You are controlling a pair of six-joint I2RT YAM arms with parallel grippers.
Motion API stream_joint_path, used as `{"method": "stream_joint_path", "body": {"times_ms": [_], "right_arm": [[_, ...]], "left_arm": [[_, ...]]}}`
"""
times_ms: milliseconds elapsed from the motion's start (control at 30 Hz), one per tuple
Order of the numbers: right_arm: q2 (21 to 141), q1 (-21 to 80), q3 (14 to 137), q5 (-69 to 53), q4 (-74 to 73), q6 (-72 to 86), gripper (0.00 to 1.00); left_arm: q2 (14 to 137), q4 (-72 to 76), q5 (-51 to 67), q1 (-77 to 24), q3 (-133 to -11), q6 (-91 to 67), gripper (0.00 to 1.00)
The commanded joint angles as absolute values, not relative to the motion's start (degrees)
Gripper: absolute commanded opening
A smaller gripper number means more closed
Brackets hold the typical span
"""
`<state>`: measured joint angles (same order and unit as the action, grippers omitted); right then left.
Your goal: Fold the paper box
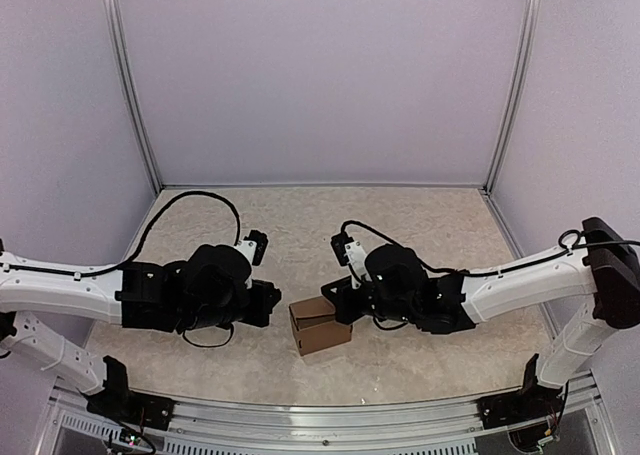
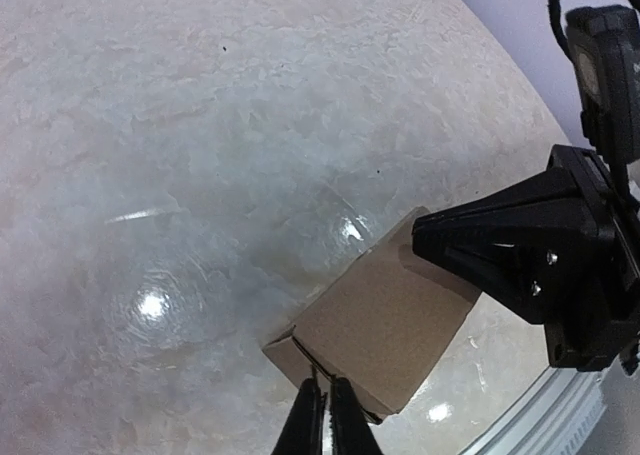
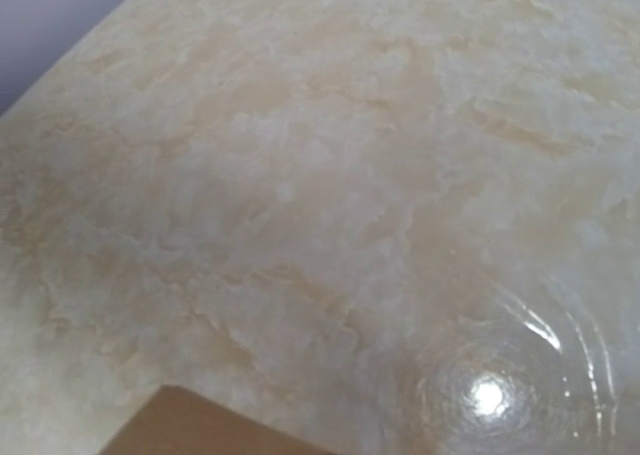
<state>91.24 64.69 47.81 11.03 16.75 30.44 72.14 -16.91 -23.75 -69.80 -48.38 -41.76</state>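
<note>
Marbled beige table (image 1: 420,225) carries one paper box (image 1: 320,327), folded up, lying between two grippers. Left gripper (image 2: 322,400) fingers pressed together, tips at its near edge; right gripper (image 2: 425,240) closed, tip touching its far side.

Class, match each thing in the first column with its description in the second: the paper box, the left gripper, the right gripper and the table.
Column 1:
1. paper box
2. left gripper
3. right gripper
4. table

Column 2:
a. pale, marbled and glossy
b. fingers shut, at the box's left edge
c. brown, folded up into a squarish carton shape
d. black, tip against the box's right side

Pairs: 1-c; 2-b; 3-d; 4-a
</note>
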Motion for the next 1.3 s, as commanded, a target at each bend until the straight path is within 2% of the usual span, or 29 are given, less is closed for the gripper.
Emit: {"method": "stream_joint_path", "body": {"times_ms": [0, 167, 433, 733, 1267], "right_arm": [[89.1, 64.4, 46.5, 10.3, 17.0, 28.5, 0.00], [88.1, 64.3, 45.8, 10.5, 16.5, 27.9, 0.00], [87.8, 64.4, 42.8, 10.3, 16.7, 29.2, 0.00], [89.1, 64.4, 37.3, 9.6, 18.4, 32.6, 0.00], [81.6, 64.4, 45.5, 15.3, 10.8, 24.9, 0.00]], "left_arm": [[71.0, -4.5, -14.1, -66.9, -44.5, -40.6, 0.00], [73.2, 2.4, -9.8, -65.7, -43.6, -39.7, 0.00], [78.1, 5.4, -7.1, -65.7, -42.5, -40.6, 0.00], [85.2, 16.4, -4.0, -66.8, -33.1, -45.5, 0.00], [86.2, 15.0, -5.7, -67.8, -32.1, -44.6, 0.00]]}}
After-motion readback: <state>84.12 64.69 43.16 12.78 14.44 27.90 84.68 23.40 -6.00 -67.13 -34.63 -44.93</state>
